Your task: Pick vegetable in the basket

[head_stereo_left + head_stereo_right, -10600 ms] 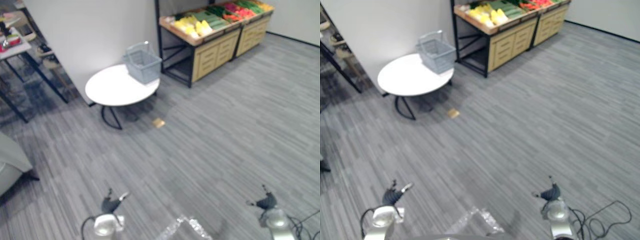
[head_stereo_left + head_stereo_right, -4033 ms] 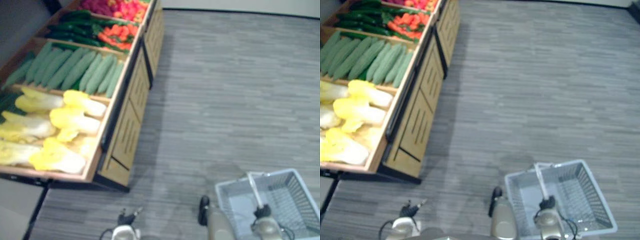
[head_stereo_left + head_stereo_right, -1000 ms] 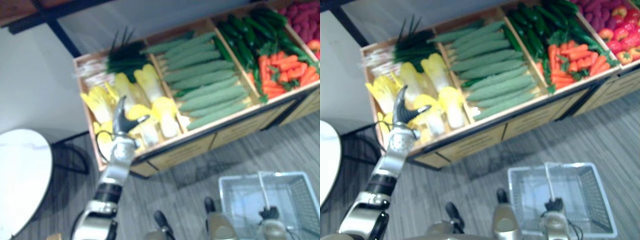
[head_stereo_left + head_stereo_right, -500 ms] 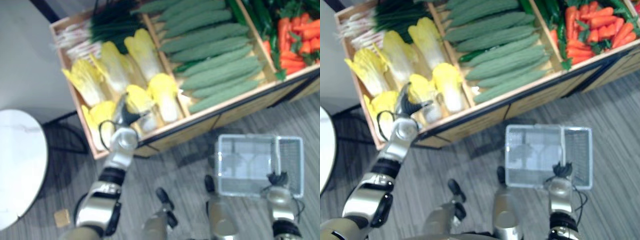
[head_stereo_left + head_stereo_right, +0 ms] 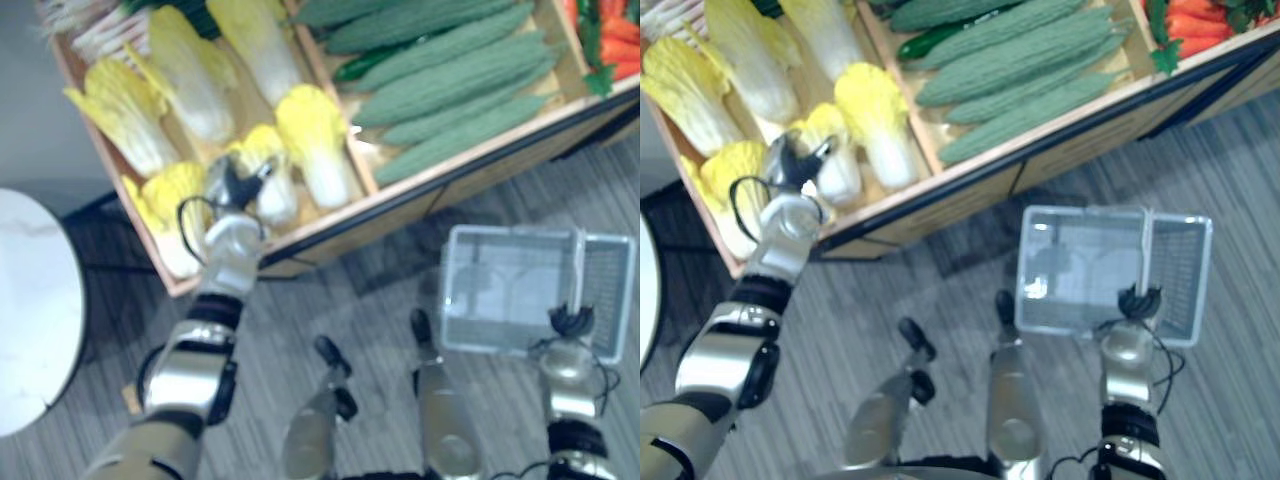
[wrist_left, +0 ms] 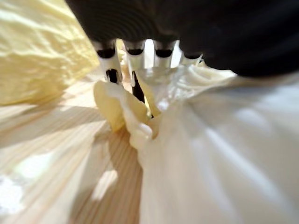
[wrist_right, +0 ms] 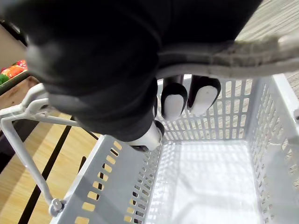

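**Produce stand, one cabbage touched, basket in grip**

Round white table (image 5: 30, 320): far left, on the grey striped floor (image 5: 350, 290), near the stand's corner. The left eye view shows a broad part of it, the right eye view a sliver.

Wooden stand (image 5: 480, 175): runs slantwise across both eye views and is divided into compartments.

Left compartment: the other cabbages (image 5: 150, 120) are yellow and lie side by side. One small cabbage (image 5: 275, 195) sits near the front rim with the left hand (image 5: 232, 185) on it. In the eye views the fingers point up the stand and the thumb stands apart to the right, so the hand is not closed round the cabbage. The left wrist view adds more. There the fingers (image 6: 112, 56) reach straight over the pale stalk end, their tips are hidden behind a curled leaf, and the compartment's wooden bottom lies alongside.

Next compartment: green ridged gourds (image 5: 450, 85), laid parallel.

Far right compartment: carrots (image 5: 1200, 30), shown more fully in the right eye view.

Basket (image 5: 500, 295): pale grey plastic with lattice walls. It is over the floor in front of the stand, well apart from the cabbage. Its handle (image 5: 577, 270) is raised across it.

Right hand (image 5: 572, 322): at the handle's near end. The eye views give little more than its dark cover. The right wrist view shows the fingers (image 7: 175, 100) curled round the handle bar and clamped on it, with the basket's perforated walls and floor beyond.
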